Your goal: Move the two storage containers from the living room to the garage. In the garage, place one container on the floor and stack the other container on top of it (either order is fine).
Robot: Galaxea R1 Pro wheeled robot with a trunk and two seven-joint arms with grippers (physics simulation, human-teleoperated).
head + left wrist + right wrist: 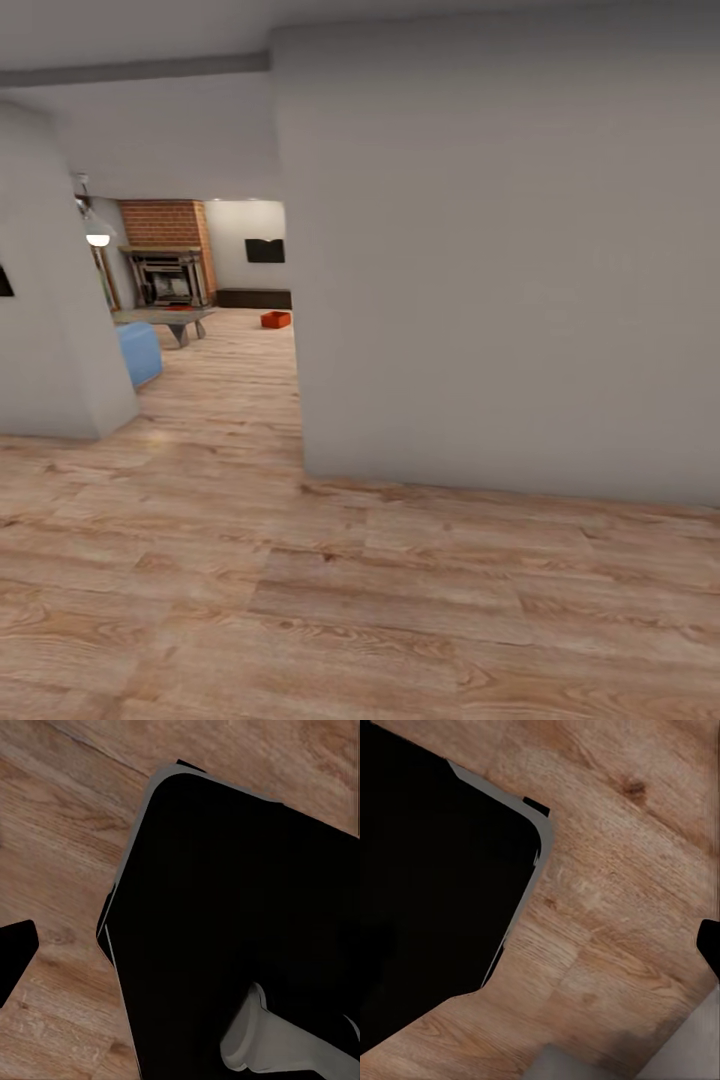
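Far off, one storage container (276, 319) lies long axis sideways on wood floor (400, 600); fingers' state unclear.

Orange-red container (276, 319), red-brick fireplace (167, 250), blue sofa (140, 352), light-wood floor (350, 600).

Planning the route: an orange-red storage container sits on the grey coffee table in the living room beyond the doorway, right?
Not quite. In the head view the orange-red storage container sits on the wood plank floor, to the right of the grey coffee table, not on it. It is in the living room beyond the doorway.
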